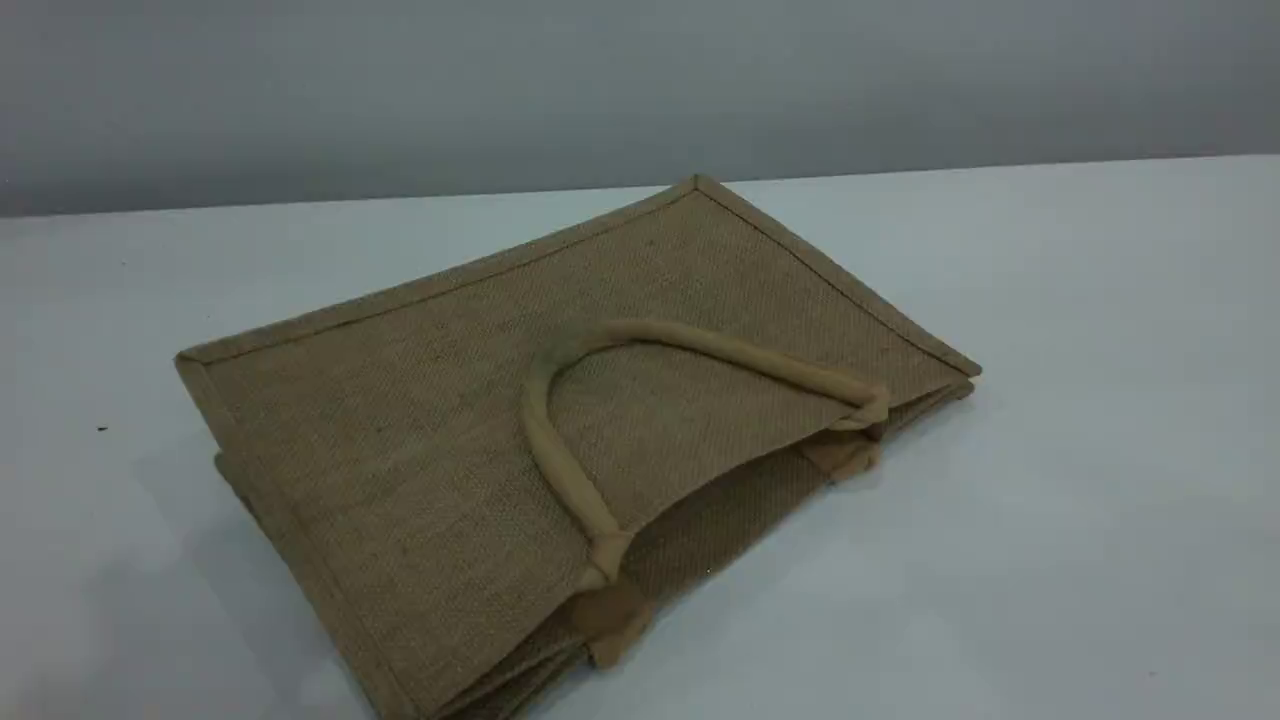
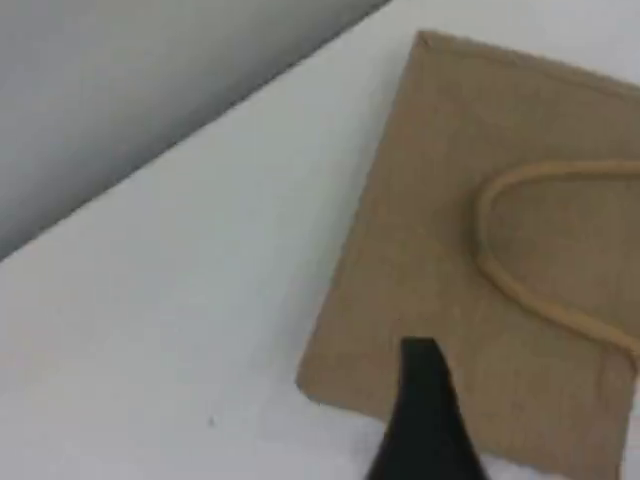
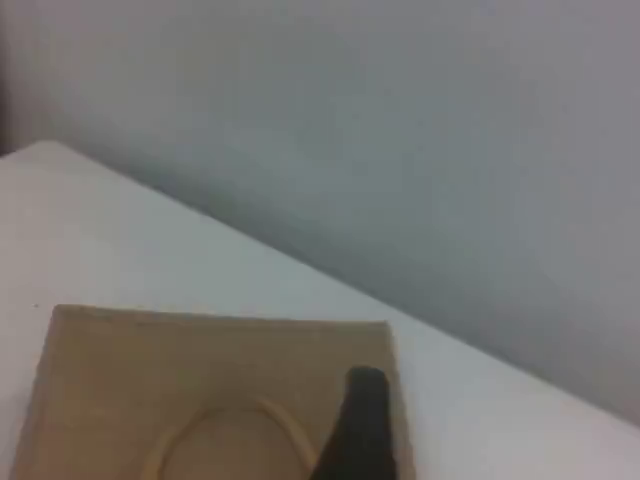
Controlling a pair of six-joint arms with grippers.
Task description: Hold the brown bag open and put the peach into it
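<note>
The brown bag (image 1: 450,430) lies flat on the white table, its mouth slightly agape toward the front right. Its upper loop handle (image 1: 700,345) rests folded back on the top panel. The peach is out of view in every frame. Neither arm shows in the scene view. In the left wrist view one dark fingertip (image 2: 425,400) of my left gripper hovers over a corner of the bag (image 2: 450,230), with nothing at it. In the right wrist view a dark fingertip (image 3: 360,420) of my right gripper hangs above the bag (image 3: 150,380) near its handle (image 3: 290,430), holding nothing.
The white table (image 1: 1100,400) spreads around the bag on all sides. A grey wall (image 1: 640,80) rises behind the table's far edge. A tiny dark speck (image 1: 102,428) lies at the left.
</note>
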